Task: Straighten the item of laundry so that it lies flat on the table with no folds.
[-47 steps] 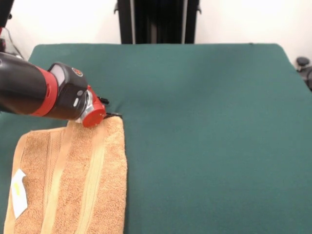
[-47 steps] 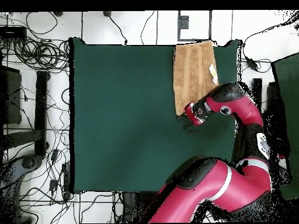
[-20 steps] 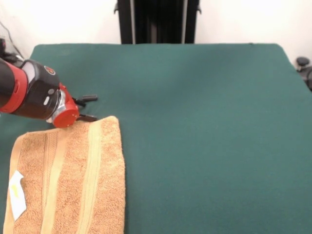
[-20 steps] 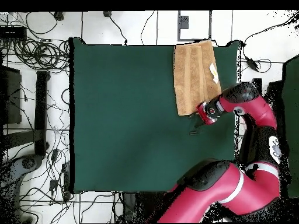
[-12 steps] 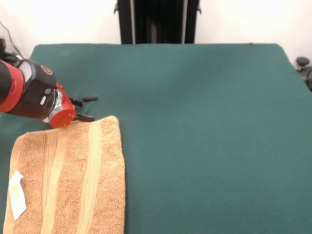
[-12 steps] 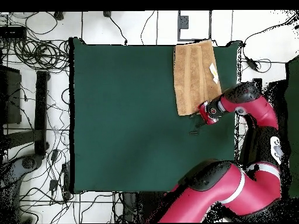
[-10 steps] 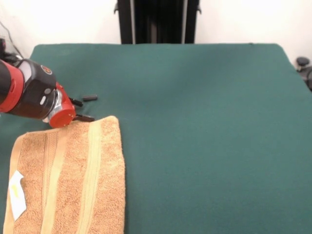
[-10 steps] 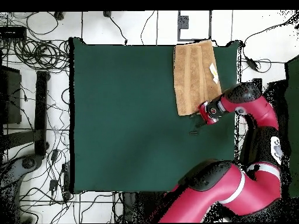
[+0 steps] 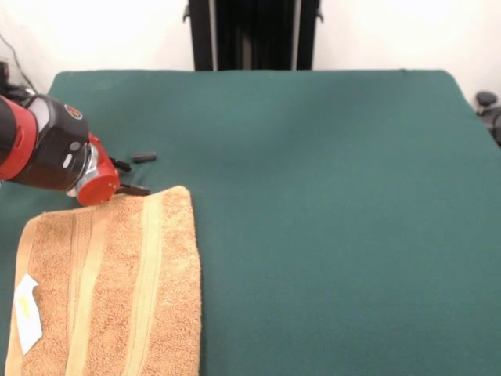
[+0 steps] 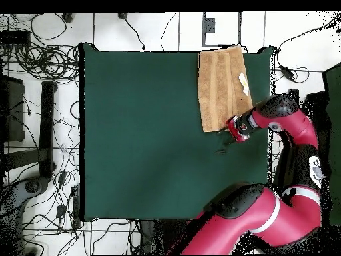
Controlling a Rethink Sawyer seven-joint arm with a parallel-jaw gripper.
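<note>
Green felt surface (image 9: 329, 196) carries a soft, limp towel (image 9: 109, 290) — best pinched at a corner — gripper (image 9: 136, 173) spread wide, empty, beside its far edge.

The thick red and black robot arm (image 10: 266, 200) has chunky rounded links with a white stripe on the lower one. Its black cylindrical wrist (image 9: 48, 153) ends in a red cap with thin black gripper (image 9: 139, 173) prongs.
</note>
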